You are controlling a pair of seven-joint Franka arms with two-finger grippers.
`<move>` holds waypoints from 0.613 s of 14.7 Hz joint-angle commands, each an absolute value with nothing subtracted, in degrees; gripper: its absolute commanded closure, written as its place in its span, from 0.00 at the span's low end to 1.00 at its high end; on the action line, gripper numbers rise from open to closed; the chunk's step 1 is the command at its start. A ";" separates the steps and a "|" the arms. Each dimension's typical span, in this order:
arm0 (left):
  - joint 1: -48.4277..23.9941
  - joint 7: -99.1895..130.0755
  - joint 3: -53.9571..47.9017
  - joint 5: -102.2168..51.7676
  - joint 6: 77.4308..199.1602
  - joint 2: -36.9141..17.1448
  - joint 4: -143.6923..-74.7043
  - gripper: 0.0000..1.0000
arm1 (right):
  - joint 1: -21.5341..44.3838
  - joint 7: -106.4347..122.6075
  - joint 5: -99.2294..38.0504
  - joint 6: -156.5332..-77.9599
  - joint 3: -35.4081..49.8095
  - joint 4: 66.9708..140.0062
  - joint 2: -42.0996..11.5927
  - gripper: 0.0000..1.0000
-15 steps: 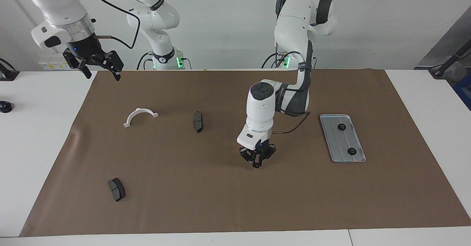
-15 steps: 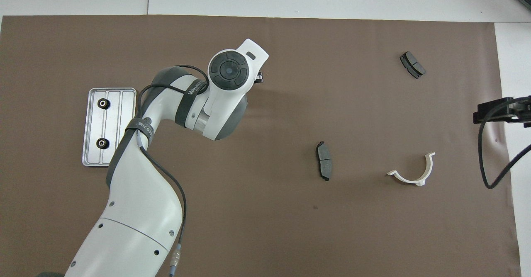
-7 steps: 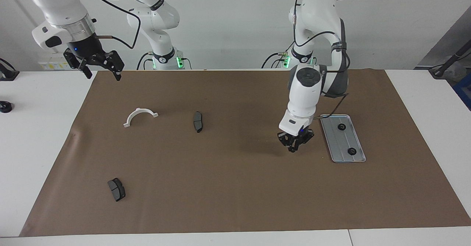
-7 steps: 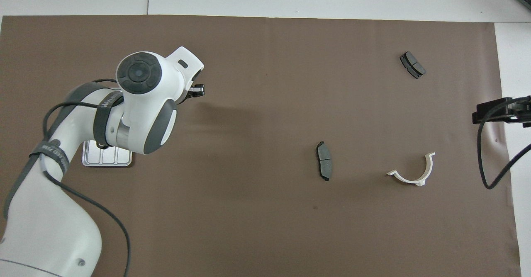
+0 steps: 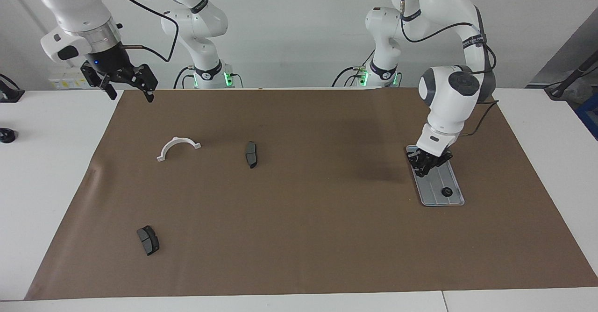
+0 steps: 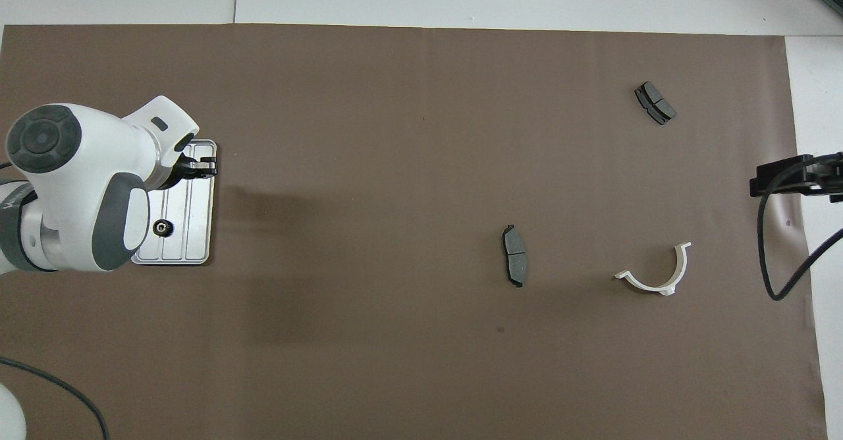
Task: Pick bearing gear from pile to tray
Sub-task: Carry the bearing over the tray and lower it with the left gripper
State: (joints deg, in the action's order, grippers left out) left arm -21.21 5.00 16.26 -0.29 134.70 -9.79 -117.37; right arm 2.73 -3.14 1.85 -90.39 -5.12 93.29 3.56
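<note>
The left hand (image 5: pixel 424 168), fingertips a little apart (nothing visible between them), hangs over the tray (image 5: pixel 451 199) at the frame's right, presumably to deliver a gear, while the right hand (image 5: pixel 126 87) waits wide open, upper left.

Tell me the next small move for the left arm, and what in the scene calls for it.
Probably lower a little and open. The left gripper is partly closed and hangs over the tray, at the end nearer the robots. Whether it holds a ring cannot be made out. Two black rings already lie in the tray, one clear of that spot. The right gripper waits open at its own end.
</note>
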 commanded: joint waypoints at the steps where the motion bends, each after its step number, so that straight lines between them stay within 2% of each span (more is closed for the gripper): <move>1: -18.29 3.25 15.38 0.09 140.08 -7.82 -123.12 1.00 | 2.46 -1.93 1.23 -89.65 -4.92 93.16 3.78 0.00; 7: -16.17 1.67 15.29 -1.57 143.78 -9.66 -124.89 0.99 | 2.46 -1.93 1.23 -89.65 -4.92 93.16 3.69 0.00; 9: -16.17 1.58 15.29 -3.33 144.23 -9.75 -124.98 0.87 | 2.46 -1.93 1.23 -89.65 -4.92 93.16 3.78 0.00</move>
